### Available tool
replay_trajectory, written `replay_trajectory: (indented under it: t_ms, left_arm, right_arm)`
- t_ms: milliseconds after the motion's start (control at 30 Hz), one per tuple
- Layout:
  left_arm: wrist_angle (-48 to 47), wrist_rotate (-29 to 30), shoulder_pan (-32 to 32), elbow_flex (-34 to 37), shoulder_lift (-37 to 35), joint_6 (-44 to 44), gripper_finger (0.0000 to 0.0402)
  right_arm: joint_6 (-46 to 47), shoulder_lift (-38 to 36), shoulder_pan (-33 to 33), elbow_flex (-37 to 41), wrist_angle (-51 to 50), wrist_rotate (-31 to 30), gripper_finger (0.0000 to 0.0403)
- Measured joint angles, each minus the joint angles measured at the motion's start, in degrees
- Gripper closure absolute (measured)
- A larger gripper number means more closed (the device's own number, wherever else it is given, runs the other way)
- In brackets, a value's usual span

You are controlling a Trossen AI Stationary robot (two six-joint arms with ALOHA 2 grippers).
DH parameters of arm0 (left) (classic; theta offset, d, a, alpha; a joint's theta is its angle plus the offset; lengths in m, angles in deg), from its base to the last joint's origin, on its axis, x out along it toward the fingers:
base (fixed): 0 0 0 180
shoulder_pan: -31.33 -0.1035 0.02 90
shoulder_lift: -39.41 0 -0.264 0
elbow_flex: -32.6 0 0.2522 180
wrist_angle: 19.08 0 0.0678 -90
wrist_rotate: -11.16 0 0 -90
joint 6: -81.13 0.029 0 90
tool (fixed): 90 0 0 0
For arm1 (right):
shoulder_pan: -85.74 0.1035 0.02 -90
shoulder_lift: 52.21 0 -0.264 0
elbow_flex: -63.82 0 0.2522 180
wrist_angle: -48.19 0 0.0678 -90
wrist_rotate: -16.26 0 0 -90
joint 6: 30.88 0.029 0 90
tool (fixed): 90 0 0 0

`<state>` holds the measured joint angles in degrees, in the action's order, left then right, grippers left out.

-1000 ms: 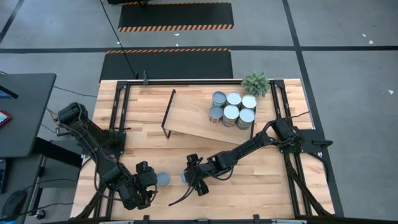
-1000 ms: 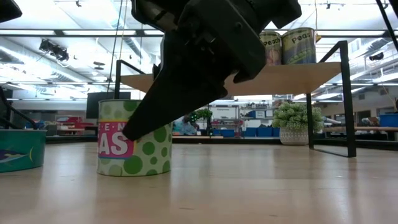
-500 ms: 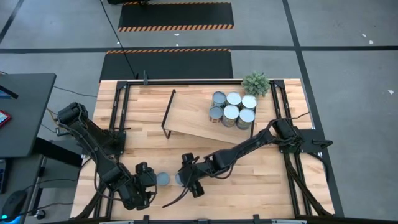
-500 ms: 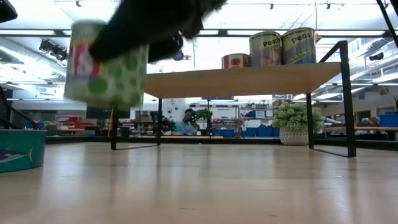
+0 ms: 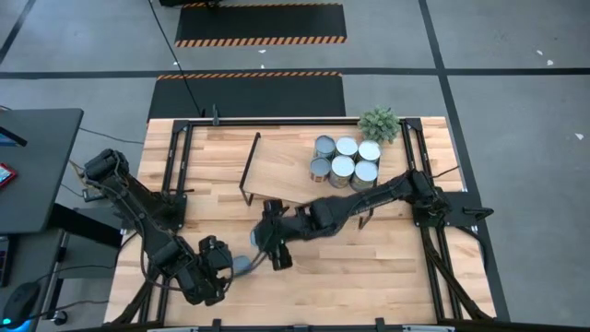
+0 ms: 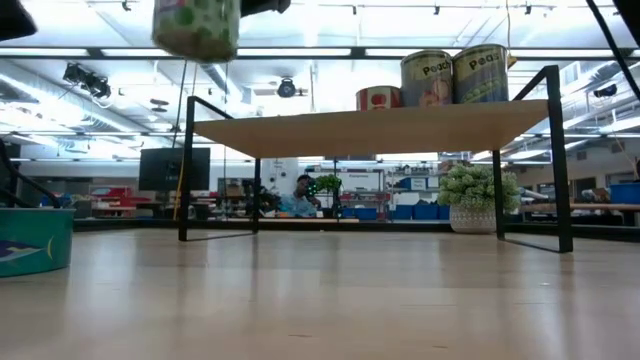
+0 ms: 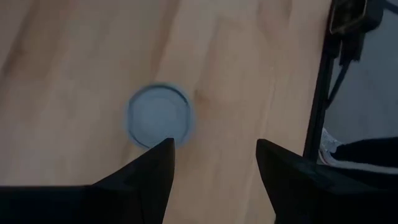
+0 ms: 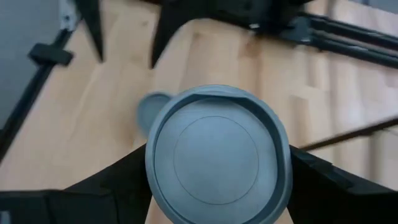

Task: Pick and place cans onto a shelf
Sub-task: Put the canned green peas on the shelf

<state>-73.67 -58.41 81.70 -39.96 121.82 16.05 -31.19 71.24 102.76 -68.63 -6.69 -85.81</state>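
Overhead, the right gripper (image 5: 268,238) sits just off the near front corner of the shelf (image 5: 286,175), on the side away from the six cans (image 5: 344,163) bunched at the shelf's far end, and it hides only part of its own load from above (a blue-grey edge shows past its left side). Level with the table, the green-dotted can (image 6: 196,26) hangs upright, its long axis vertical, already higher than the shelf board and beside its bare end, so the coming move looks like a sideways carry over the board. From the right wrist, the fingers are clamped on either side of that can's grey lid. From the left wrist, the left gripper (image 7: 214,163) hovers with fingers apart over the blue-topped can (image 7: 159,116), which stands on the tabletop well short of the shelf.
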Motion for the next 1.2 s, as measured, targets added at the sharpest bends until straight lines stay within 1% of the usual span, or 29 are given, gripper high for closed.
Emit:
replay_trajectory:
  t_ms: [100, 267, 533, 700, 800, 900, 1000, 1100, 1200]
  left_arm:
    - [-1.85, 0.92, -0.97, -0.01, -1.68, 1.41, 0.017]
    - [-5.92, 1.62, -1.75, -0.03, -3.21, 2.76, 0.017]
    - [-7.03, 1.98, -2.0, -0.03, -3.34, 6.0, 0.017]
    - [-7.0, 3.72, -2.06, -0.03, -3.34, 8.31, 0.017]
    - [-6.86, 5.06, -2.06, -0.03, -3.34, 9.22, 0.017]
    - [-6.87, 6.08, -2.06, -0.01, -3.34, 9.41, 0.017]
    - [-6.85, 6.56, -2.06, -0.01, -3.34, 9.41, 0.017]
    - [-7.02, 6.56, -2.06, -0.01, -3.34, 9.38, 0.017]
    - [-7.04, 6.56, -2.06, -0.01, -3.34, 9.38, 0.017]
  right_arm:
    - [-0.85, -0.94, -1.86, -2.09, -1.37, -0.16, 0.011]
    - [-1.26, -4.51, -5.76, -2.19, -4.36, -0.98, 0.011]
    - [0.04, -9.2, -14.01, -2.25, -7.14, -1.47, 0.011]
    - [2.03, -10.21, -19.24, -2.27, -8.67, 0.23, 0.011]
    - [3.31, -10.22, -22.49, -2.17, -12.1, 1.67, 0.011]
    - [3.74, -10.24, -25.33, -2.19, -14.51, 1.68, 0.011]
    - [3.73, -10.23, -27.64, -2.19, -17.19, 1.85, 0.011]
    - [4.18, -10.21, -29.51, -2.18, -20.15, 3.45, 0.011]
    - [3.27, -10.2, -30.66, -0.96, -20.66, 3.16, 0.011]
